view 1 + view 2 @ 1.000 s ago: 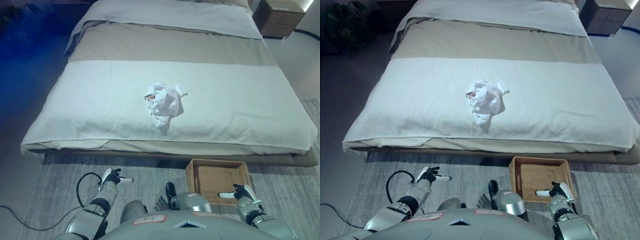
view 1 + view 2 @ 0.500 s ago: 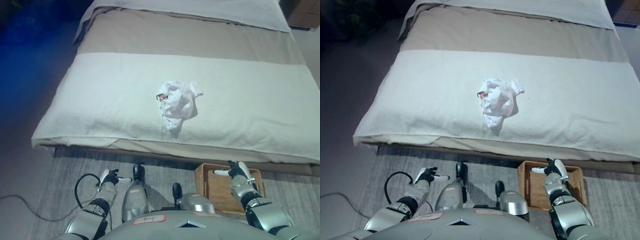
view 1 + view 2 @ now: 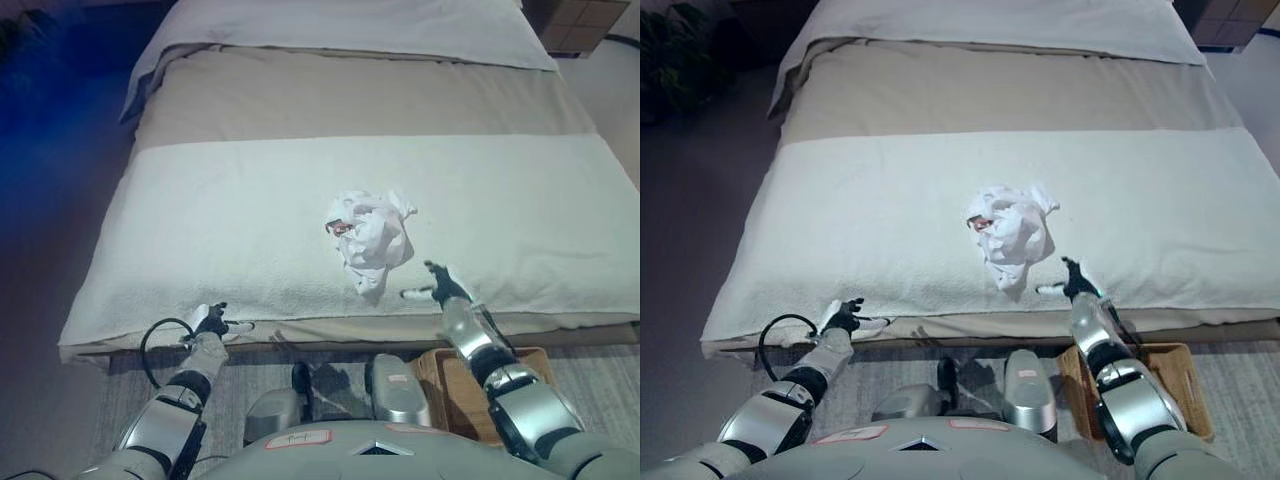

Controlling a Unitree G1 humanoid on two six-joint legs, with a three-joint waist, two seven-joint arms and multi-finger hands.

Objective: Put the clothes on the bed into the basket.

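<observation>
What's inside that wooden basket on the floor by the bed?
The visible part of the basket shows only its bare wooden bottom, no clothes. The right arm covers much of it, so the rest cannot be seen. The crumpled white garment lies on the bed.

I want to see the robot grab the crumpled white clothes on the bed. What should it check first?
1. Crumpled white clothes lying free on the white-blanketed bed: ok.
2. Right hand open, ready to grasp: ok.
3. Right hand touching the clothes: not ok, it is beside them.
4. Left hand clear of the clothes, at the bed's edge: ok.
5. Brown woven basket on the floor by the right arm: ok.
6. Basket empty: cannot tell, mostly hidden.
</observation>
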